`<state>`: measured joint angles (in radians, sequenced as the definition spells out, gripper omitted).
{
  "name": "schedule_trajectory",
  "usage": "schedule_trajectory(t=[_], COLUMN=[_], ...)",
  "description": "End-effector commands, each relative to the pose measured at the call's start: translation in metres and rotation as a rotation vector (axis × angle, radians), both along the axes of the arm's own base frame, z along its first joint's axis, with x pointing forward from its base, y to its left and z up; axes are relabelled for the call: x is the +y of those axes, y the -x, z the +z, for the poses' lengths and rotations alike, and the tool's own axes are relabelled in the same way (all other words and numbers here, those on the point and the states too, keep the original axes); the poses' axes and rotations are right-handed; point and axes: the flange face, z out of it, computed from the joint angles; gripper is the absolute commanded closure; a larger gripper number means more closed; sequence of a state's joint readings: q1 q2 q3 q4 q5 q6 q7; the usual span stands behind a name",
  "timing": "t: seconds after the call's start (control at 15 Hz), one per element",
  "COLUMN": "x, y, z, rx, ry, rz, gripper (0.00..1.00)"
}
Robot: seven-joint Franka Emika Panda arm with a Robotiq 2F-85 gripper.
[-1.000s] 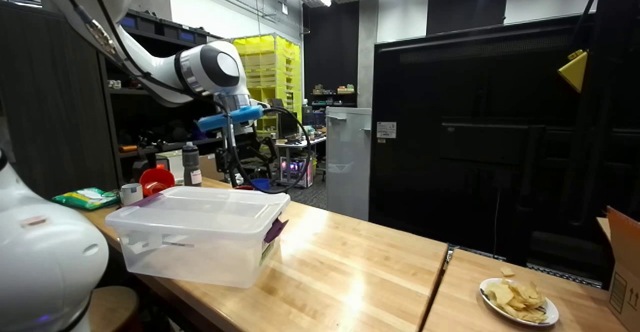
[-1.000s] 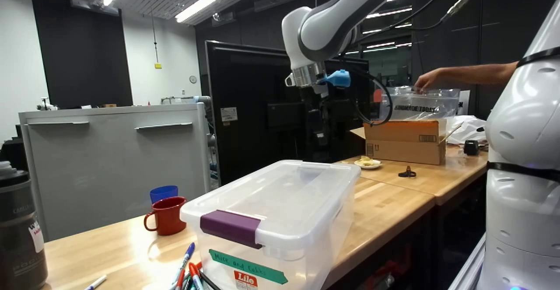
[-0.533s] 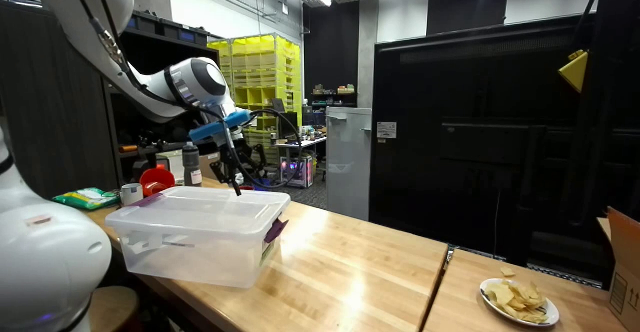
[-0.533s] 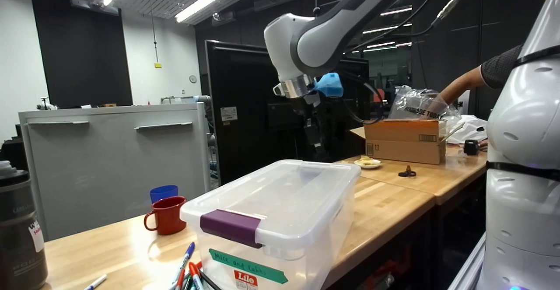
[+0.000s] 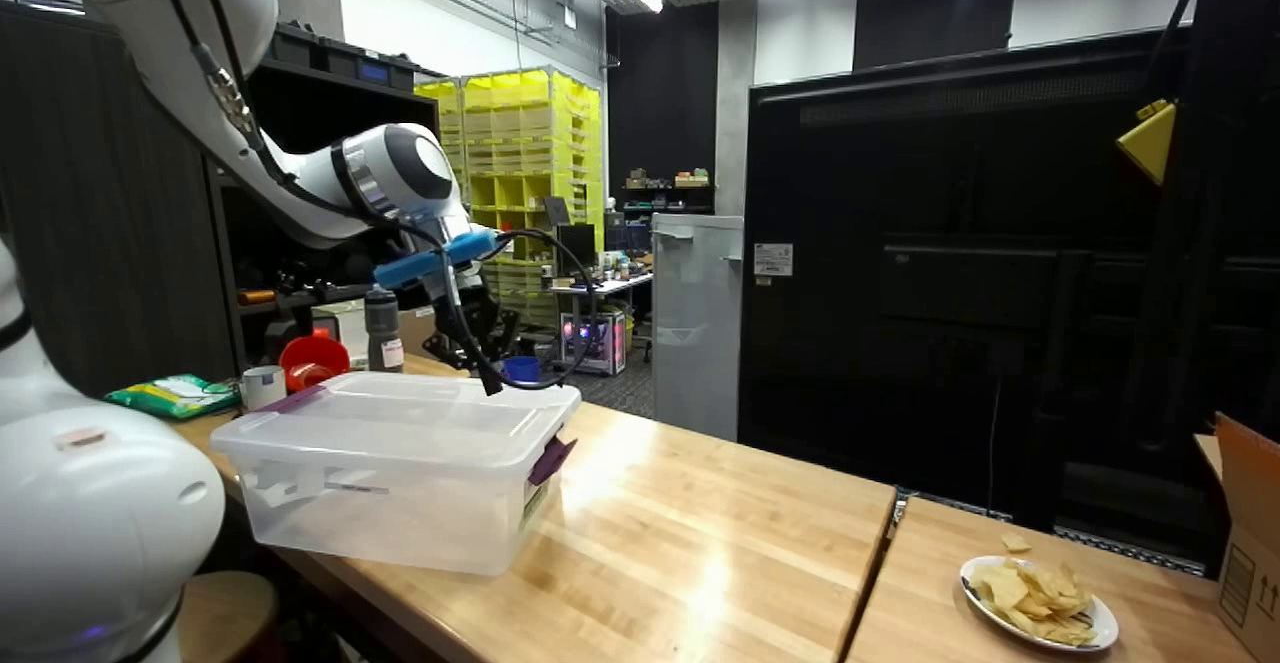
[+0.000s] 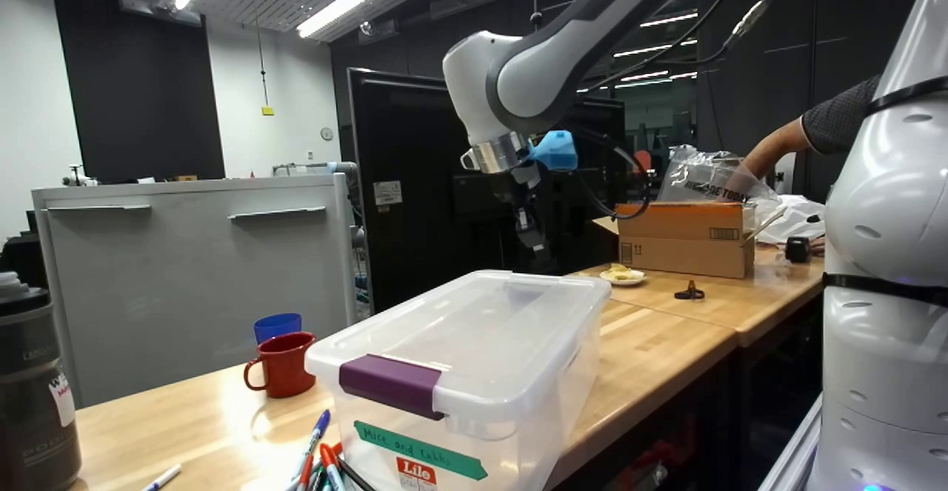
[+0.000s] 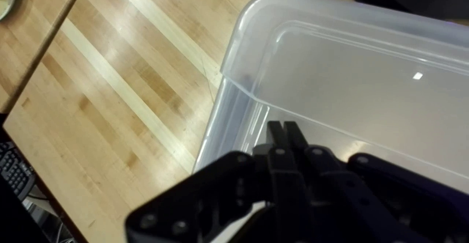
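My gripper (image 7: 283,122) is shut, its black fingertips nearly together with only a thin slit between them and nothing held. In the wrist view it hangs over one end of a clear plastic bin (image 7: 351,74) with a translucent lid. Both exterior views show the gripper (image 5: 490,385) pointing down near the lid of the bin (image 5: 400,423), tilted slightly. From the opposite side, the fingertips (image 6: 543,258) appear just above the lid's far edge. A purple latch (image 6: 391,385) and a green label (image 6: 420,450) mark the bin's near end.
A red mug (image 6: 285,365), a blue cup (image 6: 278,326), a dark bottle (image 6: 33,387) and several pens (image 6: 315,439) surround the bin. Farther off are a plate of chips (image 5: 1040,598), scissors (image 6: 689,293) and a cardboard box (image 6: 681,239), where a person's arm (image 6: 774,147) reaches in.
The gripper has come down toward the bin lid, and its fingers have gone from wide apart to together. The person's arm at the box has moved lower. The bin has stayed put.
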<state>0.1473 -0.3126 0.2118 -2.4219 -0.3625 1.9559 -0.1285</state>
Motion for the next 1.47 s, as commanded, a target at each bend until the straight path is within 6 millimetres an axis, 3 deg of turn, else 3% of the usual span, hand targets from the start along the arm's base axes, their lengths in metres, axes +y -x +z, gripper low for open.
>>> schedule_trajectory(t=[0.0, 0.73, 1.07, 1.4], x=[-0.004, -0.035, -0.033, -0.017], y=[-0.009, -0.030, -0.028, -0.045], z=[0.001, 0.002, -0.002, -0.021], rx=[0.096, 0.149, 0.127, 0.089], ry=[-0.105, -0.317, -0.304, -0.327], rz=[-0.046, -0.162, -0.161, -0.171], gripper=[1.00, 1.00, 1.00, 1.00])
